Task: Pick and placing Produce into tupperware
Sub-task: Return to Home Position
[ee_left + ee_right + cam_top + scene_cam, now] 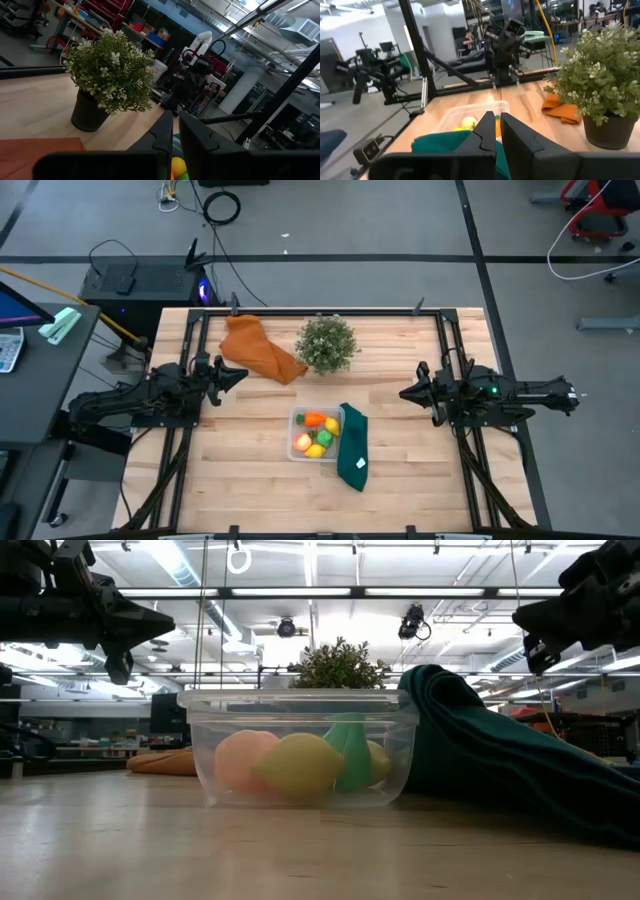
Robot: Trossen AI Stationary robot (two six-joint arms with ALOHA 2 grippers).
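Produce (317, 435) sat in tupperware (293, 430), prob. light, slick plastic, best pinched across middles; L pincer (240, 375) & R pincer (405, 392) pressed together, empty.

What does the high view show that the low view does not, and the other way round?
Only the high view: the orange carrot inside the tupperware, and the black cable coil on the floor. Only the low view: the ceiling lights, and the dark green cloth rising above the tupperware's rim. Both: the potted plant, a yellow lemon, the left gripper and the right gripper, raised off the table.
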